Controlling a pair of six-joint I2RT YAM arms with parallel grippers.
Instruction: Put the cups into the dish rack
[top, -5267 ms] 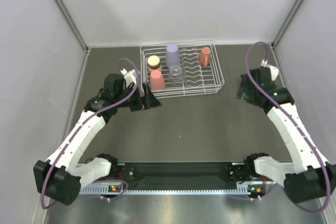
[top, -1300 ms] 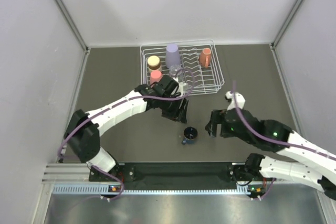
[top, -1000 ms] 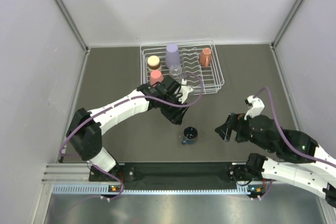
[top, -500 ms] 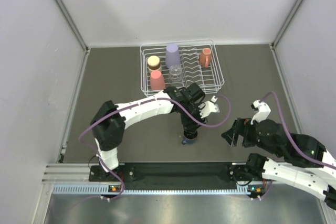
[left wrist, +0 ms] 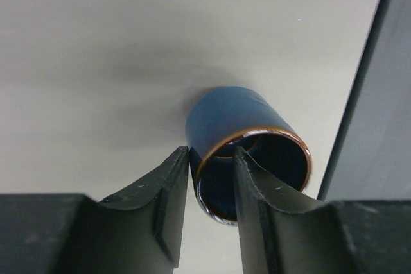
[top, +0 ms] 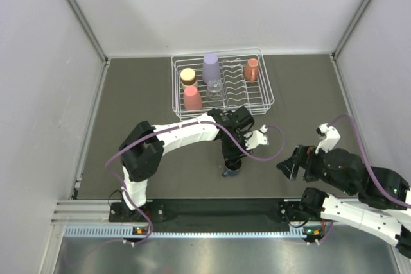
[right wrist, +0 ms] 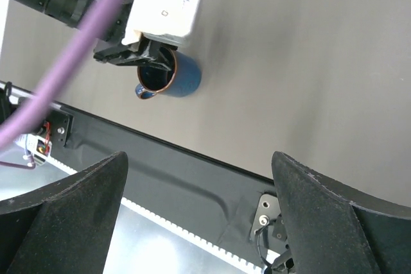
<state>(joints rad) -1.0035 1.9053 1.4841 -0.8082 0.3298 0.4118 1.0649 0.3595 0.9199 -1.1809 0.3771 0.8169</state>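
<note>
Grey tabletop (top: 141, 101), left end effector (left wrist: 210, 158) astride mug (left wrist: 241, 112) rim

Handled mug (right wrist: 185, 76) on table (top: 128, 97) before dish rack (top: 268, 102); five cups (top: 210, 67) inside rack.

No writing, brand, number or sign can be read in any of the three views. The only candidate is the white plastic box (right wrist: 164, 8) mounted on the left arm's wrist, seen from the right wrist camera: it carries two tiny dark marks on its face, too small to tell whether they are characters.
</note>
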